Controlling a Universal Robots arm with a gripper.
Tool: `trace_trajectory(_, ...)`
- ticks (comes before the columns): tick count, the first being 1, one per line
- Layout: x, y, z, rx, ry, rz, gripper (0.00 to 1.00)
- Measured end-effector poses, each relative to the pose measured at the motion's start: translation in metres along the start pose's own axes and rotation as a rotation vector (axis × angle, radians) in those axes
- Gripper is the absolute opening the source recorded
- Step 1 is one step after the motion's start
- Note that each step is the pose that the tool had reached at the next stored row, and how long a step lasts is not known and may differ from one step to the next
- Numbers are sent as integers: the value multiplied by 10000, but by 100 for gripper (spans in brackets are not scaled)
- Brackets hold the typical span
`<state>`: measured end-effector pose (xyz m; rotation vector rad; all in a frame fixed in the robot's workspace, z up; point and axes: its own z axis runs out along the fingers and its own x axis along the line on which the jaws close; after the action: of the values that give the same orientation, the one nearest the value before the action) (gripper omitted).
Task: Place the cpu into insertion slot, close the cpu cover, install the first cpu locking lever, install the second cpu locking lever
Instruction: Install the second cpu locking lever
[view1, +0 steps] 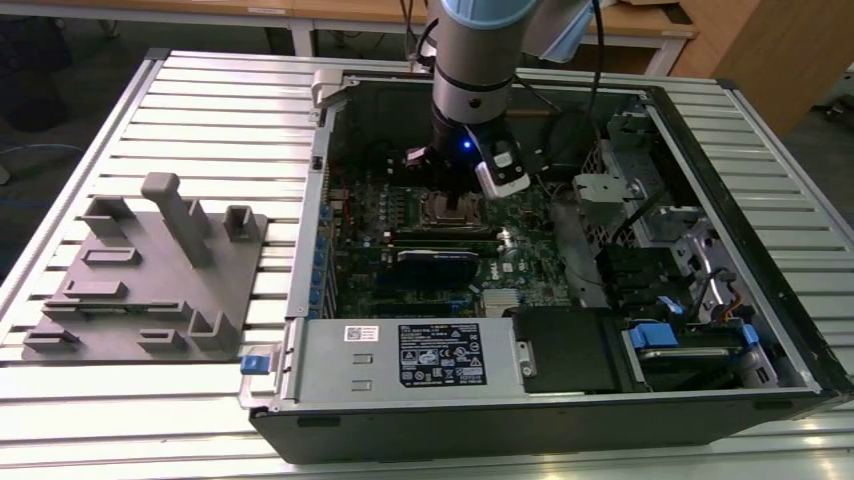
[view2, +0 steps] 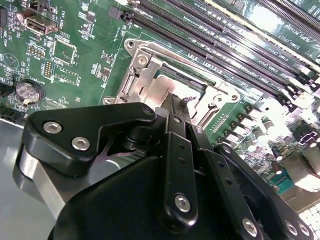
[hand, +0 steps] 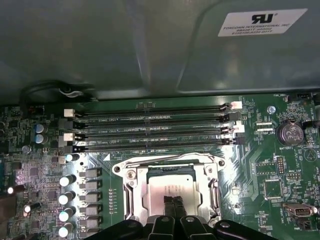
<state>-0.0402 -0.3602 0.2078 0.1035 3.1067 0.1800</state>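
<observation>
In the exterior view my gripper (view1: 461, 192) hangs straight down inside the open computer case, just over the insertion slot (view1: 451, 208) on the green board. The first wrist view shows the silver-grey cpu (hand: 155, 192) lying flat in the slot. The cpu cover (hand: 132, 192) lies as a metal frame around it. My gripper (hand: 174, 203) is shut, its thin tips pressed together right over the cpu's top with nothing between them. In the second wrist view the gripper (view2: 175, 102) hides much of the cpu (view2: 157, 92) and the cover (view2: 142, 70). Whether the locking levers are latched I cannot tell.
Several long black memory slots (hand: 150, 130) run just beyond the socket, and past them rises the grey case wall (hand: 125, 50). Capacitors (hand: 65, 200) and a coin battery (hand: 290, 132) flank the socket. A grey fixture plate (view1: 147, 270) lies on the exterior view's left.
</observation>
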Motion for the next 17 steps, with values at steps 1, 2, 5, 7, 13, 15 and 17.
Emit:
trace_trajectory(1,0,0,0,0,-9,-1,10)
trace_trajectory(2,0,0,0,0,-14,-2,10)
trace_trajectory(5,0,1,-8,3,-16,-2,10)
trace_trajectory(7,0,3,-22,1,-17,-2,10)
trace_trajectory(13,-1,7,-43,-1,-18,-2,10)
trace_trajectory(15,-1,7,-44,0,-17,-2,10)
trace_trajectory(17,-1,7,-46,1,-17,-2,10)
